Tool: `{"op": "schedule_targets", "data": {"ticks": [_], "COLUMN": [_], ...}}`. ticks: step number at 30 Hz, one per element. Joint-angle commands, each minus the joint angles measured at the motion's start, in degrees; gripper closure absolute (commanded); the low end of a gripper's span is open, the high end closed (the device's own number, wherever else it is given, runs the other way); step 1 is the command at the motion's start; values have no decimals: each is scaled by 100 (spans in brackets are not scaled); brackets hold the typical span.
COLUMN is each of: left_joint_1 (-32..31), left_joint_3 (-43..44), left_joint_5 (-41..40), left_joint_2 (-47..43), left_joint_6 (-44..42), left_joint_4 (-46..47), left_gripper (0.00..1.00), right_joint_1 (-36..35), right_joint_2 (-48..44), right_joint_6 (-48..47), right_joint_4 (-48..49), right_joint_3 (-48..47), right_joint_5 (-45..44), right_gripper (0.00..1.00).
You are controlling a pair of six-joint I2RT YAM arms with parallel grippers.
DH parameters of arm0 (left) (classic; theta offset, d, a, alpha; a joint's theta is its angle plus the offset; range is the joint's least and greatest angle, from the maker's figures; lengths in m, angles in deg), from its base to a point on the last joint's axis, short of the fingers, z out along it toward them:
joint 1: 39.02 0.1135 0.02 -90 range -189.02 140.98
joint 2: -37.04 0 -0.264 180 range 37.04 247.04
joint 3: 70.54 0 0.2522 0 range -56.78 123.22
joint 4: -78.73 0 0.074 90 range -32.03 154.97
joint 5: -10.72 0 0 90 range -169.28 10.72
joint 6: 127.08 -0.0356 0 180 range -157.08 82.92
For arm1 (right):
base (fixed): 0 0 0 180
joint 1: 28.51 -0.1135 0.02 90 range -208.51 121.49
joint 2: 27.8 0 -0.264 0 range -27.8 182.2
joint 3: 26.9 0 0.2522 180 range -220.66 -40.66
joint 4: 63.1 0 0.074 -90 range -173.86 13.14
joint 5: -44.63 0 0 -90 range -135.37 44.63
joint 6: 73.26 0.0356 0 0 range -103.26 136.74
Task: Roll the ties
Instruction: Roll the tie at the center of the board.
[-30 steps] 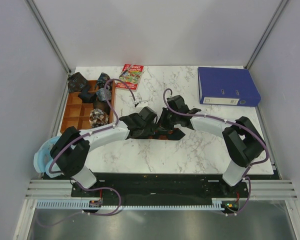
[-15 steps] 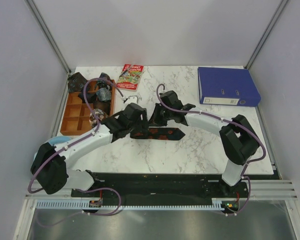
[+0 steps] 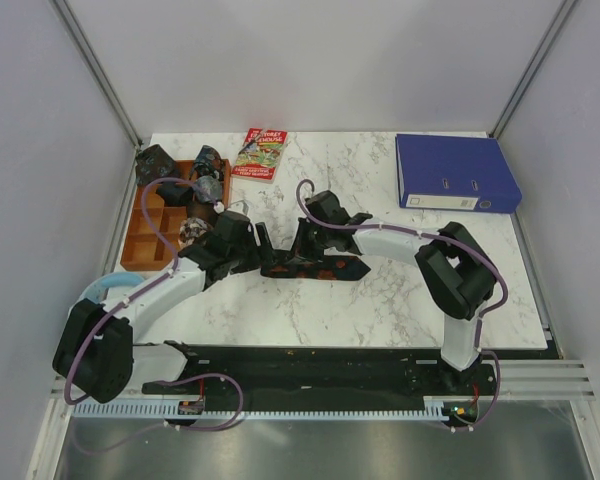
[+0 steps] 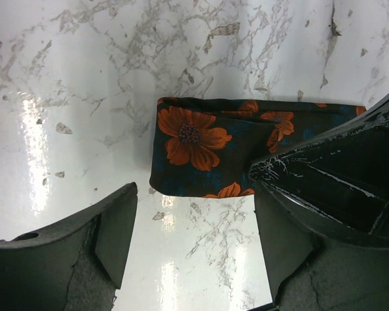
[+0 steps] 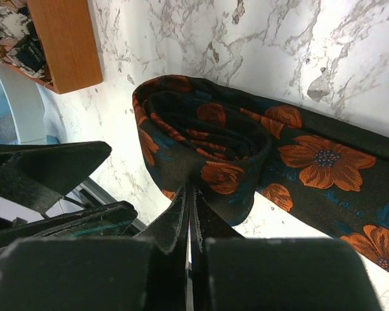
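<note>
The long tie (image 3: 332, 267), black with orange flowers, lies flat on the marble table (image 3: 380, 310), its left end coiled into a loose roll (image 5: 201, 133). My right gripper (image 5: 191, 189) is shut, its tips pinching the near edge of that roll; from above it sits over the tie's left part (image 3: 300, 250). My left gripper (image 4: 191, 240) stands open just short of the tie's folded end (image 4: 198, 146), with bare marble between its fingers (image 4: 113, 230). Small dark rolled ties (image 3: 206, 187) sit in and beside the wooden tray (image 3: 140, 215).
A blue binder (image 3: 454, 172) lies at the back right and a red-and-green booklet (image 3: 262, 152) at the back middle. The compartment tray runs along the table's left edge. A light blue object (image 3: 83, 305) lies near the left arm's base.
The left gripper has opened wider and drawn back to the left, off the tie. The right gripper has shifted left.
</note>
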Motion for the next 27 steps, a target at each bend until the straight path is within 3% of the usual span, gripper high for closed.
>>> {"op": "schedule_targets", "data": {"ticks": [1,17,27], "left_joint_1": [192,315,333], "left_joint_3": [-200,-517,-570], "left_joint_5": [607,1276,1618], "left_joint_2": [59,806,1386], "left_joint_6": [-159,-168,-63], "left_joint_4": [668,1679,2127], "left_gripper": [22,25,34], "right_joint_1": [58,190,190], "right_joint_2": [-34,-42,10], "right_joint_6": [-127,-268,-232], "right_joint_4": [189,242,374], "right_joint_3": [58,489,630], "right_joint_5": [-88,-123,-97], "right_gripper": [98,100,100]}}
